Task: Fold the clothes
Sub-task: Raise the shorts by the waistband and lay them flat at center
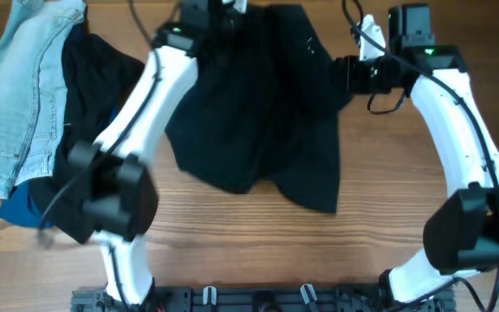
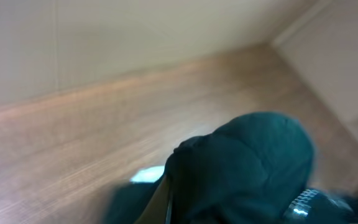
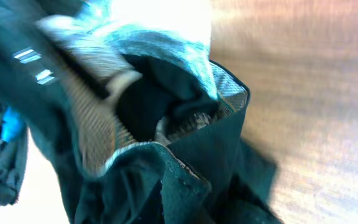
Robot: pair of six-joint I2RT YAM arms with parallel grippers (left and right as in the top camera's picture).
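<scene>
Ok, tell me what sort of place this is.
Probably a robot workbench set up for laundry folding: a plain wooden table, a left arm and right arm mounted at its edge, black shorts between them, jeans piled aside.

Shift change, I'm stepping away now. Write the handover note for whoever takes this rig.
Left gripper: shut on the far edge of the black shorts.
Right gripper: shut on the shorts' right edge, fabric bunched in its jaws.
Shorts: held up off the table by both grippers, legs pointing toward the arm bases.
Left-side pile: light jeans, a dark garment, something blue beneath.
Done: both grips taken.
Left: no fold made yet; fold the shorts, then probably the pile.
</scene>
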